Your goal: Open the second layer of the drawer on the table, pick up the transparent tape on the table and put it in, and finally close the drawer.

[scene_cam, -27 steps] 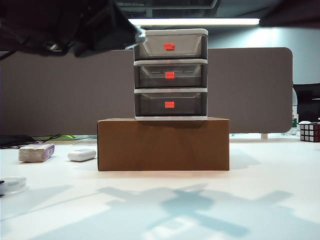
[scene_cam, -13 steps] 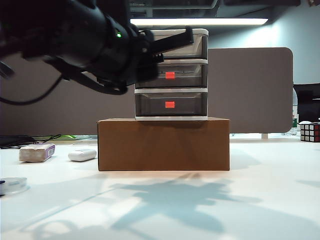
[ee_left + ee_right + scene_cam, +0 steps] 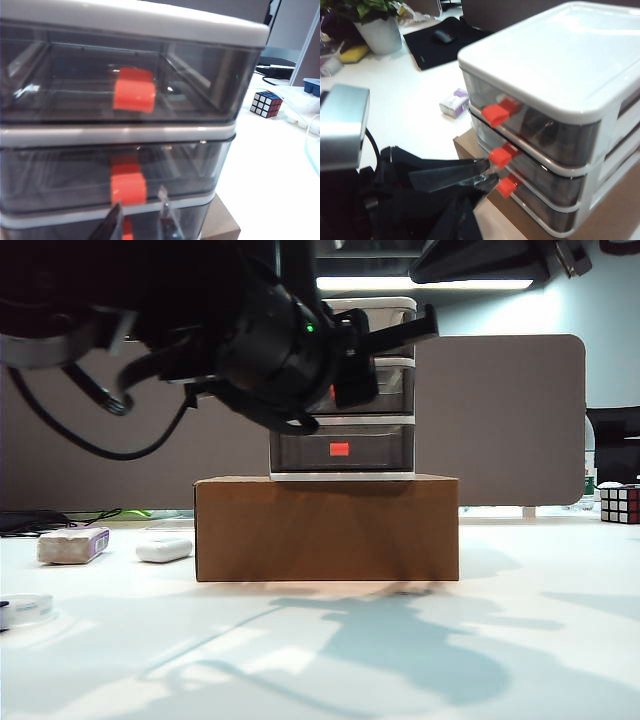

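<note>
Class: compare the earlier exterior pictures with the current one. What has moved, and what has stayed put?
The left gripper has swung in from the upper left to the front of the drawer, jaws slightly apart at the middle tier's tab, holding nothing. Whether the right gripper is open or shut can't be told. The cardboard box and transparent tape stayed put.

- In the exterior view the left arm's dark bulk covers most of the drawer's [image 3: 345, 445] top and middle tiers; only the lowest red tab shows whole.
- The transparent tape [image 3: 28, 608] is cut by that view's edge.
- The left claw [image 3: 140, 220] runs off the wrist picture, only its fingertips showing.
- The right claw is not clearly seen anywhere.
</note>
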